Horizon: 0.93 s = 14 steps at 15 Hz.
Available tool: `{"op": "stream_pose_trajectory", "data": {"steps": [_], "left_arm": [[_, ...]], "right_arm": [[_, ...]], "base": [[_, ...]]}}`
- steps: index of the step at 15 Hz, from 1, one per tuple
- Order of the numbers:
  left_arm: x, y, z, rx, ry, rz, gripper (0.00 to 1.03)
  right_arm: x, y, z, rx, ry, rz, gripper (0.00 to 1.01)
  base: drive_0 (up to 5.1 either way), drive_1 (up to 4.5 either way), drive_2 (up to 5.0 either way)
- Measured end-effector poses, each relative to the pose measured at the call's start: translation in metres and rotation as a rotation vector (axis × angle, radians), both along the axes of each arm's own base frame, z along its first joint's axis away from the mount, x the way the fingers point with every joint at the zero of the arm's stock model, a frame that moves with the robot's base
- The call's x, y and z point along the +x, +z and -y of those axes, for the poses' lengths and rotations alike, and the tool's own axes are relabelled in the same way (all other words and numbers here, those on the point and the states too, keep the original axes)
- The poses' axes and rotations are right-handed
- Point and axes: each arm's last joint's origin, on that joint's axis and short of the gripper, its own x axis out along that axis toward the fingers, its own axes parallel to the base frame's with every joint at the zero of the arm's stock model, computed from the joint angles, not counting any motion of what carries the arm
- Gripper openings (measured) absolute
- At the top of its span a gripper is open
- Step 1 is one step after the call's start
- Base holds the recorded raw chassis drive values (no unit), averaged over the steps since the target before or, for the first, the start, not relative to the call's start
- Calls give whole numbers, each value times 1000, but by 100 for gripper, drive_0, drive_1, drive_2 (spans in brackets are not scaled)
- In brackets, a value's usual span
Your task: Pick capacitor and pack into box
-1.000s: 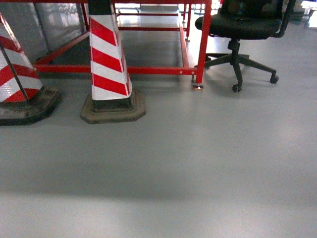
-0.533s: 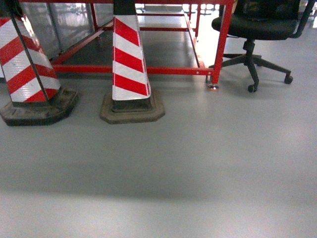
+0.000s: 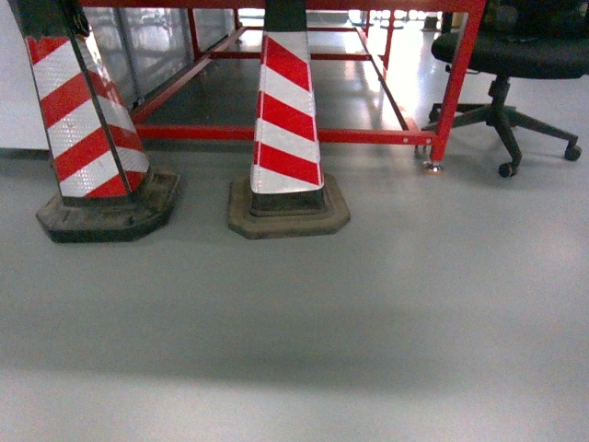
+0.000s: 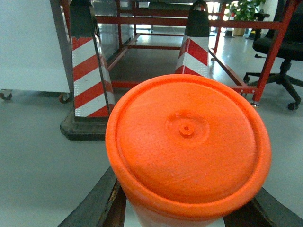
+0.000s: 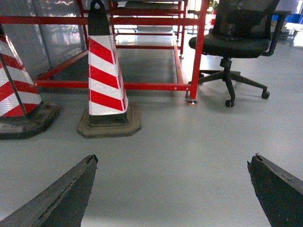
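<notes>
The capacitor, a fat cylinder with a round orange cap, fills the left wrist view. My left gripper is shut on it, with a dark finger pressed against each side of its body. In the right wrist view my right gripper hangs open over bare grey floor, its two dark fingers wide apart with nothing between them. Neither gripper appears in the head view. The box is out of view in all frames.
Two red-and-white striped cones stand on dark bases ahead. Behind them is a red metal frame. A black office chair sits at the right. A white cabinet on casters stands at the left.
In the head view the cones, red frame and chair have slid to the right, so the view has swung or moved to the left. A second cone now shows fully.
</notes>
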Motion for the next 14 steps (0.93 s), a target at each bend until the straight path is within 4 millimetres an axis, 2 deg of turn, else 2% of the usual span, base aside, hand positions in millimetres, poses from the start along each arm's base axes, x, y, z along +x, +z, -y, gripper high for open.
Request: {"op": "stream_pose_trajectory", "data": {"steps": [14], "left_arm": [[0,0,0,0,-1,0,44]], "right_arm": [[0,0,0,0,0,1,98]], "base": [[-1,403,-406]]}}
